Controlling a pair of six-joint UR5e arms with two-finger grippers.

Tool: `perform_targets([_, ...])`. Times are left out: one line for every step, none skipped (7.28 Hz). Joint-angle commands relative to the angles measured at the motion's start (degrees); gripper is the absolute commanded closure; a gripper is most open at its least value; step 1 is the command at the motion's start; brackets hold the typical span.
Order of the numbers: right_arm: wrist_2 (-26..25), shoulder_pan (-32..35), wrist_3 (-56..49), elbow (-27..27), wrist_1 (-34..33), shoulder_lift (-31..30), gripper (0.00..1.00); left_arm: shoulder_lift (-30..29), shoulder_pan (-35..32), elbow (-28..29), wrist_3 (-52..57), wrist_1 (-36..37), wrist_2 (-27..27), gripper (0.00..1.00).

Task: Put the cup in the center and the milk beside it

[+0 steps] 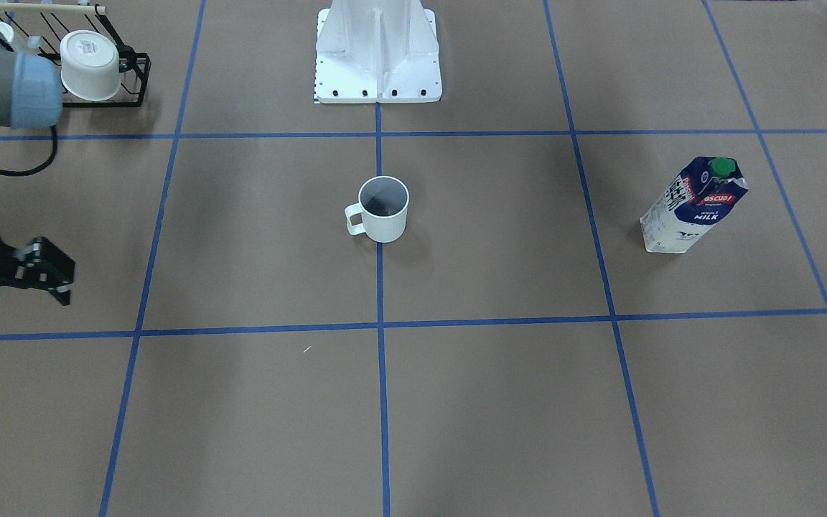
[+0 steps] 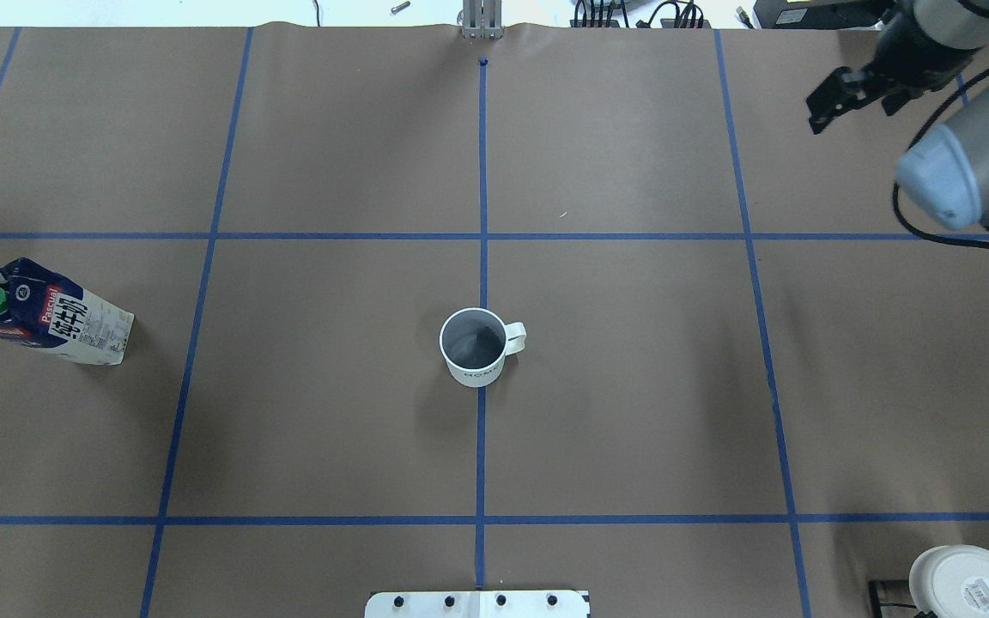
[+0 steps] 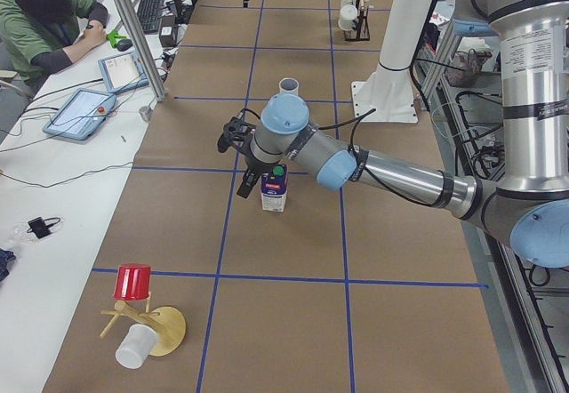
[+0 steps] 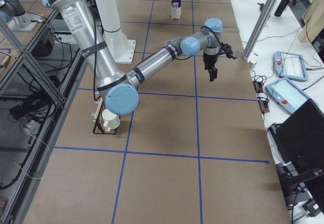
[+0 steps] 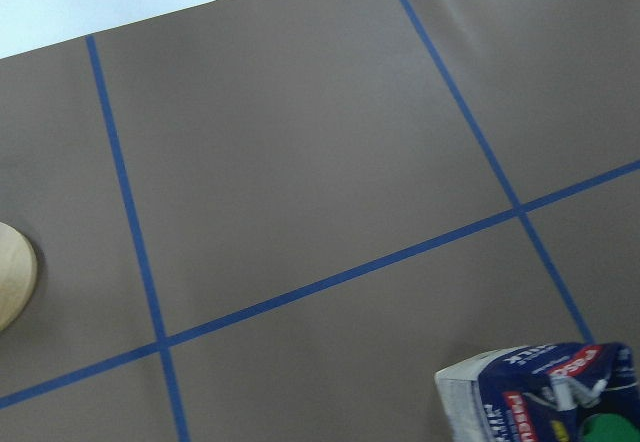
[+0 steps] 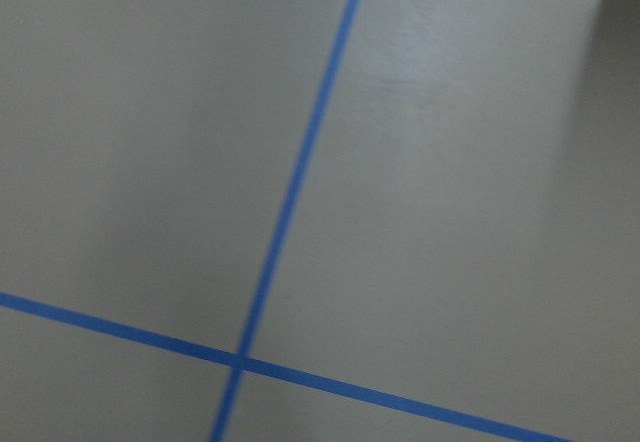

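The cup (image 1: 383, 208), a white mug with a dark inside, stands upright on the blue tape line at the center (image 2: 482, 275) of the brown table; it also shows in the overhead view (image 2: 477, 343). The milk (image 1: 693, 208) stands far off at the robot's left end (image 2: 44, 313). My right gripper (image 1: 62, 276) is open and empty, far from the cup at the right end (image 2: 846, 99). My left gripper (image 3: 238, 155) hovers above and next to the milk (image 3: 274, 190); it is open. The left wrist view shows the carton's top (image 5: 545, 392).
A black rack with a white cup (image 1: 90, 64) on its side stands near the robot's right. A wooden cup tree with a red cup (image 3: 133, 282) and a white cup (image 3: 133, 348) stands at the left end. The robot's base (image 1: 377, 50) is behind the mug.
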Motion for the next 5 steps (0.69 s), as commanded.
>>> perform_targets([5.54, 10.89, -17.7, -0.08, 0.12, -11.35, 0.0, -0.15, 9.14, -3.95, -11.68, 0.13, 5.58, 0.0])
perform_targets([5.3, 14.33, -19.51, 0.27, 0.3, -16.28, 0.0, -0.32, 11.36, -4.4, -14.17, 1.17, 5.78, 0.01])
perform_targets([4.25, 16.28, -22.75, 0.19, 0.3, -21.46, 0.0, -0.15, 13.47, -4.75, -14.89, 2.49, 7.26, 0.01])
perform_targets([1.46, 17.69, -26.79, -0.16, 0.3, -24.82, 0.0, 0.29, 16.54, -4.76, -16.46, 2.5, 10.76, 0.01])
perform_targets([1.17, 17.88, -27.09, 0.01, 0.3, -25.81, 0.0, 1.42, 19.87, -4.58, -17.96, 2.5, 14.97, 0.01])
